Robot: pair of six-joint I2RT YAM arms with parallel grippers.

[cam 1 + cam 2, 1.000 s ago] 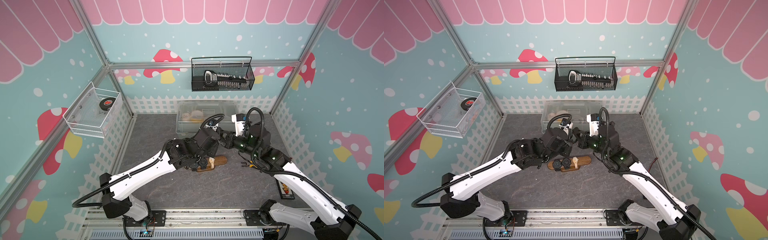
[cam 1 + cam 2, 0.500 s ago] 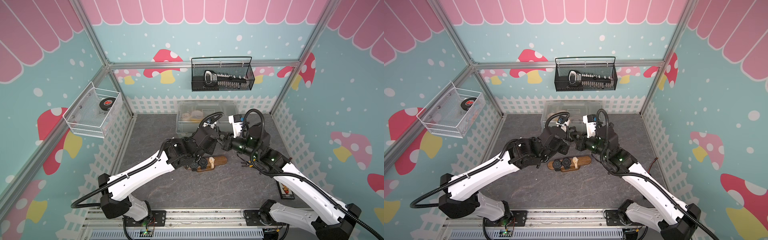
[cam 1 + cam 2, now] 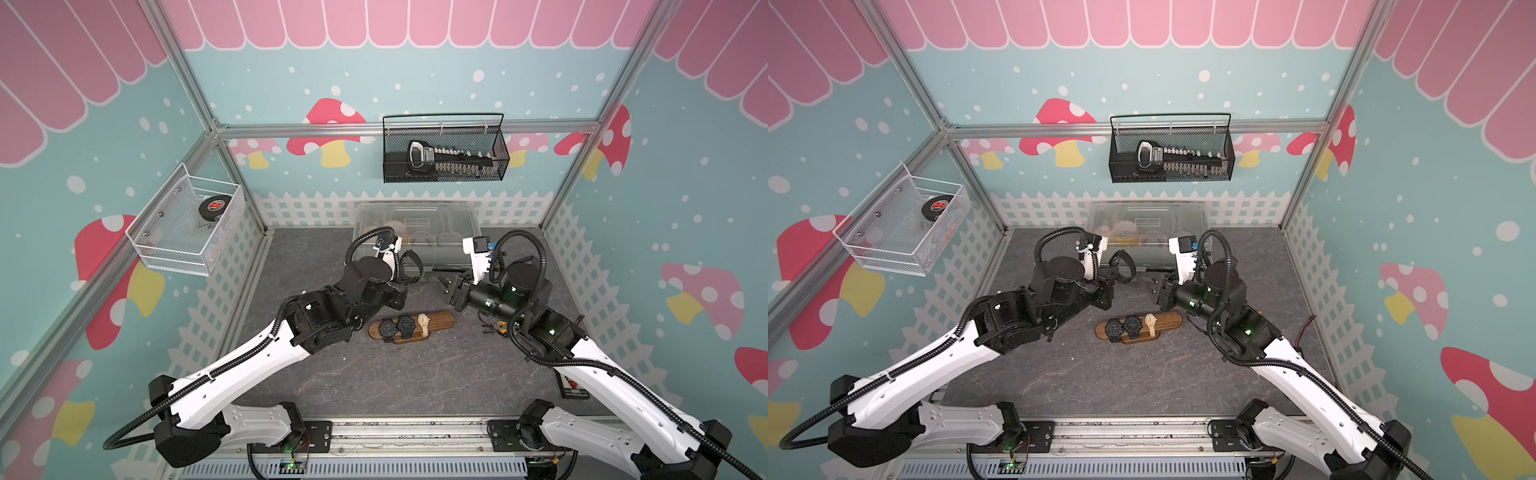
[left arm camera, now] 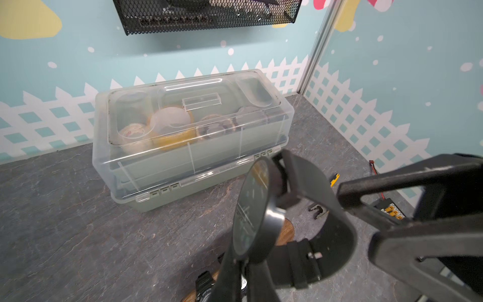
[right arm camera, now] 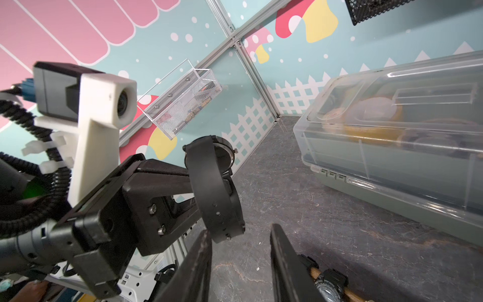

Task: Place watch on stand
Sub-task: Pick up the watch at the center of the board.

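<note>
Left gripper [image 5: 192, 183] clamps watch [image 5: 222, 154] by strap [image 5: 211, 204] over desk [image 3: 332, 382] middle; my right gripper [image 5: 240, 264] fingers apart. Risk: strap slips, watch misses stand [image 3: 442, 321].

White arms [image 3: 249, 365], black joints [image 3: 320, 320], ribbed cables [image 5: 60, 188]

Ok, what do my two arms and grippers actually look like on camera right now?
Left arm and right arm match: white shells on the long links, black joint housings with small green lights, black ribbed conduit looping alongside. Each wrist carries a camera on a white mount. Left gripper and right gripper are black, with long, flat, tapering fingers.
</note>
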